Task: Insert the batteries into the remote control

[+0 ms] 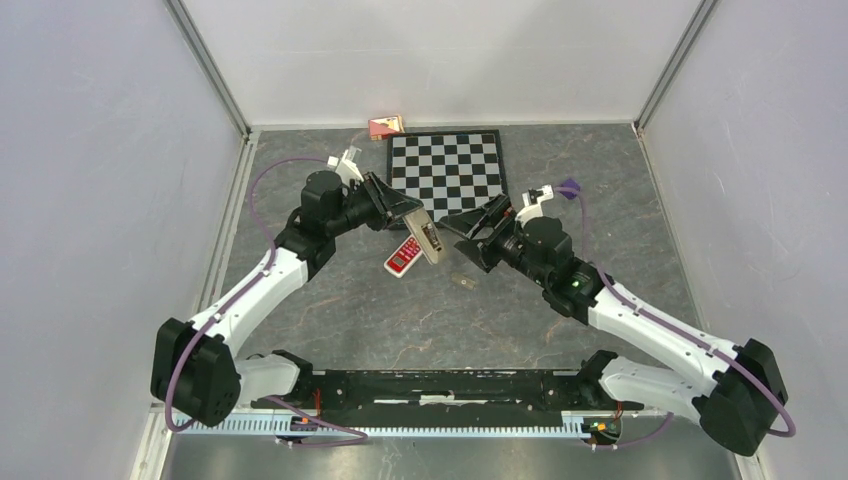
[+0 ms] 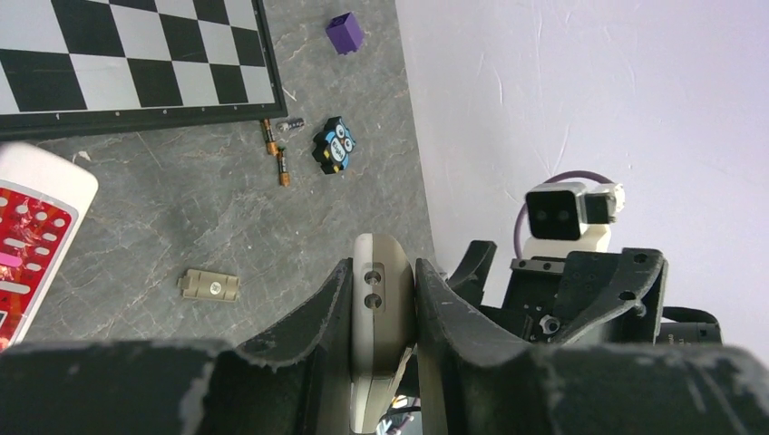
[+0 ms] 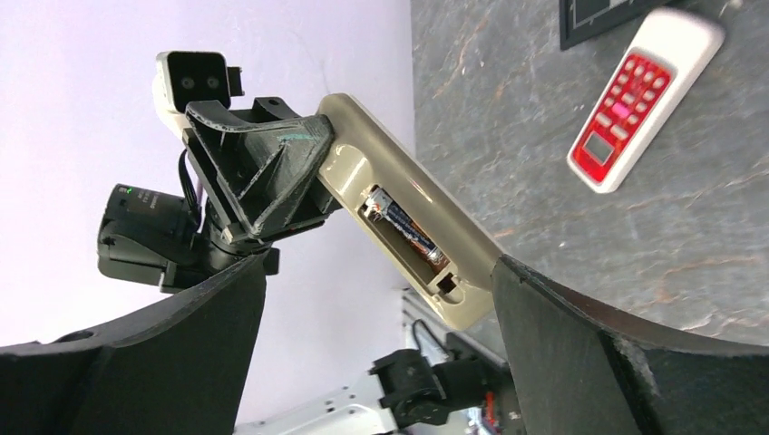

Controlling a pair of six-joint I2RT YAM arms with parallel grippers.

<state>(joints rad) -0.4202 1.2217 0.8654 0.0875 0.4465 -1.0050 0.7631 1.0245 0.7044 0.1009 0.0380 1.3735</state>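
Top view: left pincer (image 1: 402, 212) clamped on the beige remote control (image 1: 430, 243), aloft; right pincer (image 1: 468, 236) at its 3 o'clock, spread wide, empty. Left wrist: loose slim batteries (image 2: 282, 169) lie on the grey veined bench (image 2: 181, 217), 11 o'clock of the remote. Right wrist: one cell (image 3: 408, 231) sits in the open bay. Risk: the smooth plastic remote may pivot under insertion pressure.

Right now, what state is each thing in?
Beige plastic remote control: held aloft, battery bay open.
Slim dark battery: sitting in that bay.
Left hand: shut on beige remote.
Right hand: open, empty.
Beige battery cover: off, lying on grey table.
Three loose batteries: lying on table.
Red-and-white remote: flat, buttons up.
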